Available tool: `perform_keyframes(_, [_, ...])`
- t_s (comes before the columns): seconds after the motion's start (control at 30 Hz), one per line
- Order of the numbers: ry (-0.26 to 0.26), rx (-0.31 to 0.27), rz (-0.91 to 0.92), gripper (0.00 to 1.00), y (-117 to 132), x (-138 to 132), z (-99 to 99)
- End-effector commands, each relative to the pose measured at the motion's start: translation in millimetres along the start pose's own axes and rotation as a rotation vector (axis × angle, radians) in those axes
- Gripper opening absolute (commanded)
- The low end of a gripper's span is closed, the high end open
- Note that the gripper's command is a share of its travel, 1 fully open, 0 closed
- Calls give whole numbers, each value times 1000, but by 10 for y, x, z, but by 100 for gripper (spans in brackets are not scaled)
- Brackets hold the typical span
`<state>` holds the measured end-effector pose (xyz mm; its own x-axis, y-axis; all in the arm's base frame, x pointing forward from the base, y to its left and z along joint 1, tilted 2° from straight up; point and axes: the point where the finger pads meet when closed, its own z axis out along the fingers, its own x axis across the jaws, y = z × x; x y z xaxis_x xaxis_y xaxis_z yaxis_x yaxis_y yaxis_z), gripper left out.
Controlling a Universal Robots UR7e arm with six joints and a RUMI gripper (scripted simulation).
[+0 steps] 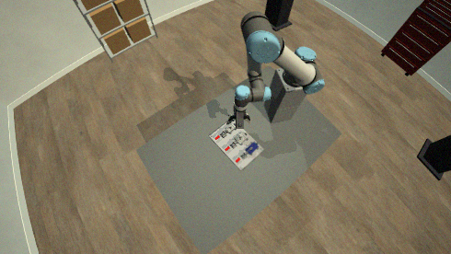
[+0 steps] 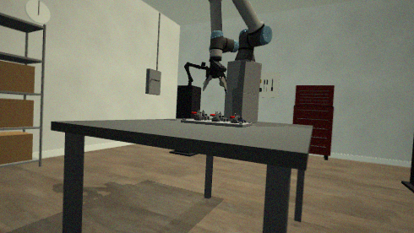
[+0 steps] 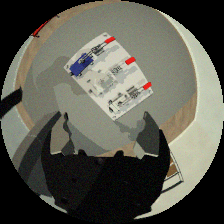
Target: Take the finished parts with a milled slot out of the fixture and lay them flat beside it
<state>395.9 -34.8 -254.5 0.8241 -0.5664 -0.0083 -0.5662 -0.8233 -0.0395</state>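
Observation:
A white fixture plate [image 1: 244,165] [image 2: 190,121] [image 3: 120,50] lies on the grey table [image 1: 184,184] [image 2: 169,128]. It has three clamp stations with red handles. The blue blank [image 1: 253,148] [image 3: 80,65] sits in the end station. Two grey finished parts sit in the other stations: one in the middle [image 1: 239,139] [image 3: 106,80] and one at the other end [image 1: 225,132] [image 3: 125,100]. My gripper [image 1: 237,123] [image 2: 215,83] [image 3: 104,112] is open and empty. It hangs well above the plate, over the end away from the blue blank.
The arm's grey pedestal [image 1: 283,98] [image 2: 242,90] stands at the table's far side, close behind the fixture. A shelf with boxes [image 1: 117,25] [image 2: 17,84] and a red cabinet [image 1: 421,34] [image 2: 314,118] stand away from the table.

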Motion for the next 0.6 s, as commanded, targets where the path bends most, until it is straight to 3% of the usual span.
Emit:
perform_keyframes(0.0, [1, 0, 174, 100, 80, 104, -58])
perform_keyframes(0.07, [1, 0, 267, 100, 127, 156, -88])
perform_keyframes(0.57, [1, 0, 267, 100, 127, 156, -88])
